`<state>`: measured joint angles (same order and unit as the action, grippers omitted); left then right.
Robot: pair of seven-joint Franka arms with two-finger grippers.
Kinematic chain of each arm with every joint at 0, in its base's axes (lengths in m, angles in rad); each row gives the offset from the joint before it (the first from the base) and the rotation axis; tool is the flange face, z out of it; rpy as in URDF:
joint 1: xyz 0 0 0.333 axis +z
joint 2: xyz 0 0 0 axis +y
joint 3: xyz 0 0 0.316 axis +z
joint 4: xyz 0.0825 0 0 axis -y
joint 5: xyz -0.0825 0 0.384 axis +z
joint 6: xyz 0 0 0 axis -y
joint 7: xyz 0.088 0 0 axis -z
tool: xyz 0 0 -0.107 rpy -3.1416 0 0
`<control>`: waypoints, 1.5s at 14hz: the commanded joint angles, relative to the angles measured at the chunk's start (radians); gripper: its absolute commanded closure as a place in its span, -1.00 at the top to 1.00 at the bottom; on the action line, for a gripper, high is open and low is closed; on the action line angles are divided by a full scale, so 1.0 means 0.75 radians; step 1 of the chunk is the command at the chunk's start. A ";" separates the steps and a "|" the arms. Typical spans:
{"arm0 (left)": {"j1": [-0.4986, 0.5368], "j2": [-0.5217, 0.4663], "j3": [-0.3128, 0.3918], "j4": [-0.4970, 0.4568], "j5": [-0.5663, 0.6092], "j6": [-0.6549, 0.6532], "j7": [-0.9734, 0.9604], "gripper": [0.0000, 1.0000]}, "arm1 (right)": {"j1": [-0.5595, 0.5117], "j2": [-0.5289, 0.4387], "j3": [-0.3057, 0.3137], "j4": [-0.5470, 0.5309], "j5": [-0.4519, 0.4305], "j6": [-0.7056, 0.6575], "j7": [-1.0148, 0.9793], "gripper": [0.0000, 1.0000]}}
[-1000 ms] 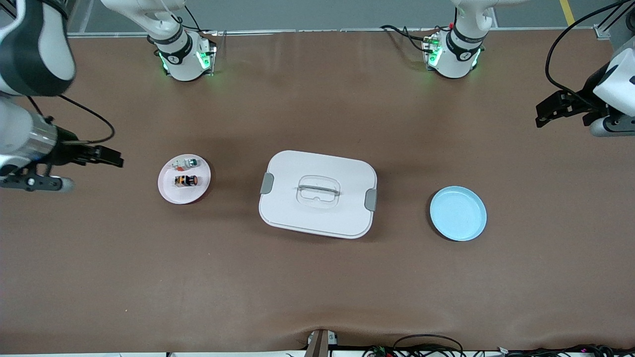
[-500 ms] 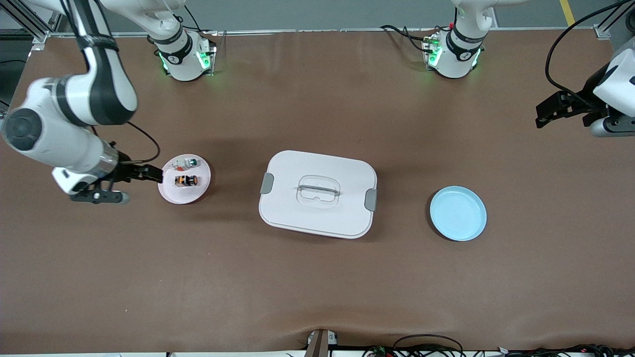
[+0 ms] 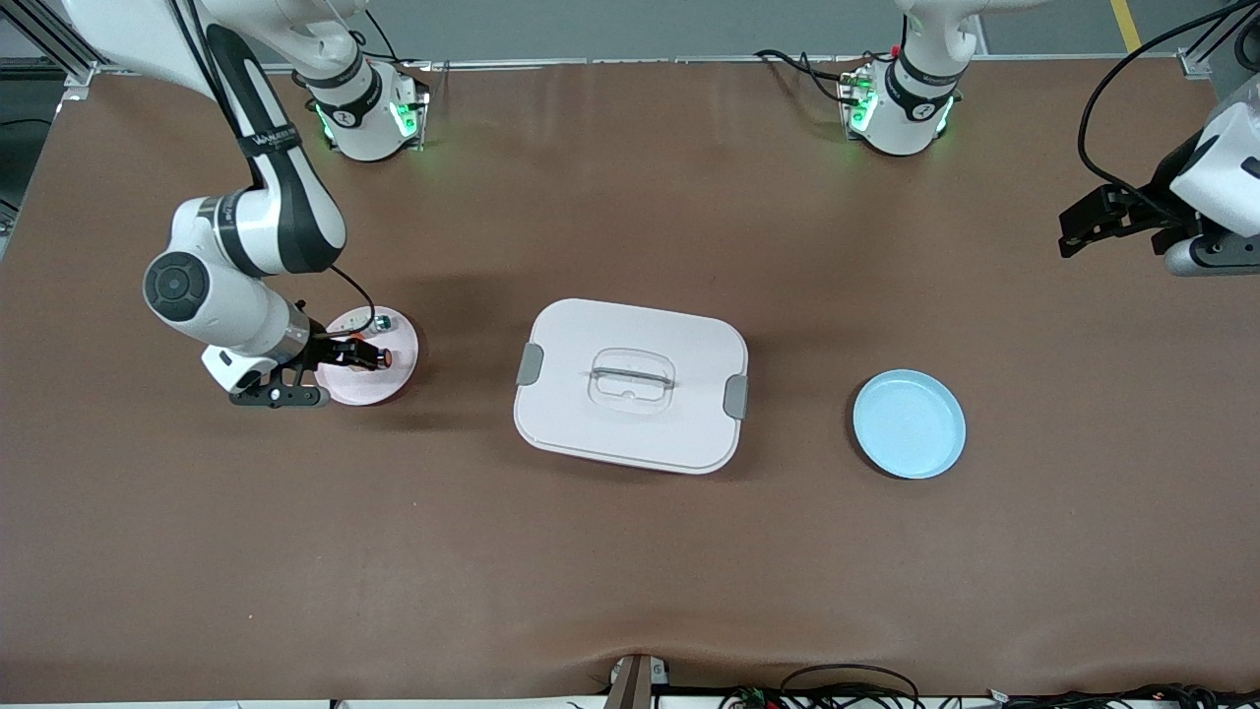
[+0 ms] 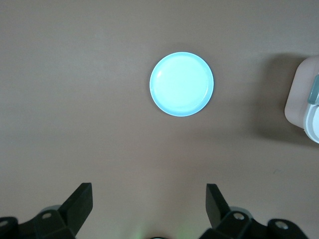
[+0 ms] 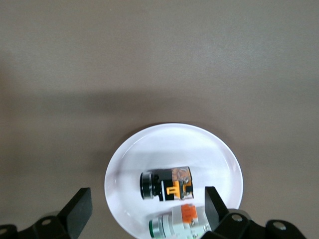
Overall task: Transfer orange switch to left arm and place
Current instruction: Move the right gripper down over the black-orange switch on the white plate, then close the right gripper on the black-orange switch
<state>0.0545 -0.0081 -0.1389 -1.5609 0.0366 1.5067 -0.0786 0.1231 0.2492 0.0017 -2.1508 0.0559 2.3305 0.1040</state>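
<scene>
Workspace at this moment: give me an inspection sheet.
Surface: brown mat.
Job's things: orange switch lies on pink plate beside white switch; closed box mid-table; blue plate holds nothing, toward the left arm's end.
Clutter: nothing seen.
Grippers: right claw open over the pink plate, holding nothing; left claw open, waiting at its table end.
Cables: bundles along the front edge.
Surroundings: two bases with green lights.

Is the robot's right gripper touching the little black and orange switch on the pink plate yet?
Apart. The right wrist view shows the right gripper open, with the orange switch lying free between its fingers.
</scene>
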 commanded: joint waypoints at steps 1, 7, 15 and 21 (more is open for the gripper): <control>0.005 -0.004 -0.007 -0.011 0.008 0.020 0.025 1.00 | 0.008 0.034 -0.006 -0.092 0.009 0.152 -0.010 1.00; 0.003 0.001 -0.011 -0.013 0.004 0.018 0.025 1.00 | 0.000 0.136 -0.006 -0.106 0.007 0.231 -0.124 1.00; 0.001 -0.002 -0.015 -0.015 0.002 0.008 0.027 1.00 | -0.035 0.136 -0.006 -0.180 0.007 0.292 -0.222 1.00; 0.001 -0.006 -0.017 -0.017 0.000 0.004 0.027 1.00 | -0.056 0.148 -0.006 -0.200 0.009 0.326 -0.253 1.00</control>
<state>0.0524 0.0007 -0.1480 -1.5635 0.0366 1.5089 -0.0784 0.0901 0.3609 -0.0104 -2.2839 0.0558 2.5449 -0.0706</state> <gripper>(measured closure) 0.000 0.000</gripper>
